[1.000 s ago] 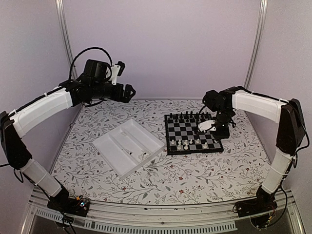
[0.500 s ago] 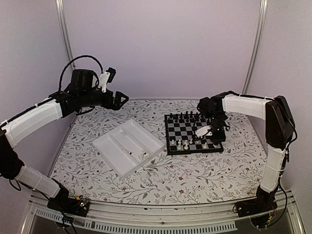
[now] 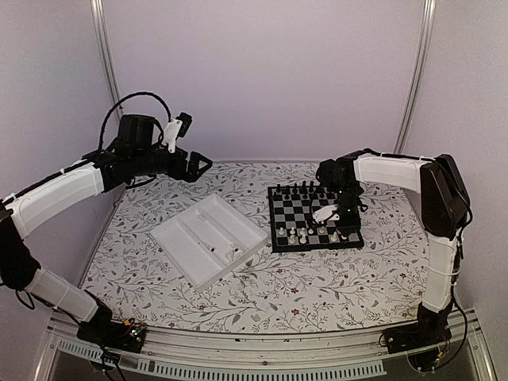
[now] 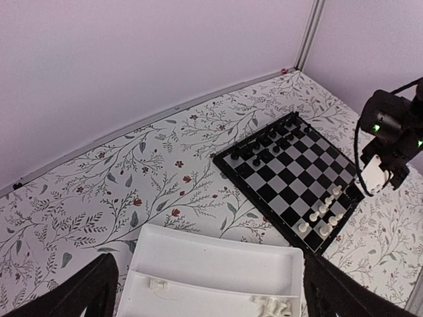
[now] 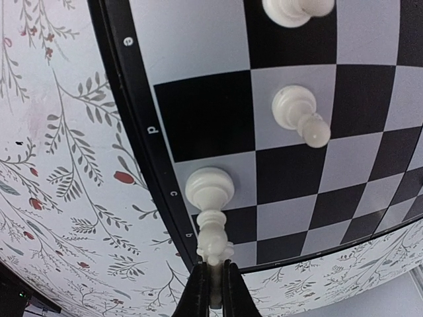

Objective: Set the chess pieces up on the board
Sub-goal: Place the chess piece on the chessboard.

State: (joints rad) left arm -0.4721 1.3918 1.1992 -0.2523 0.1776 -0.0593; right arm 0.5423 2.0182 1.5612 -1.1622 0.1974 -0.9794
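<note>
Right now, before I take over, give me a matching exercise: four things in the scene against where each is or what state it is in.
Things:
1. left hand
2. right hand
3. tray
4. black chessmen

Places or states:
A. lined up along the far edge of the board
B. pinching the top of a white chess piece
C. open, raised above the table
D. lying left of the board, a few white pieces inside

Pairs: 1-C, 2-B, 3-D, 4-A.
</note>
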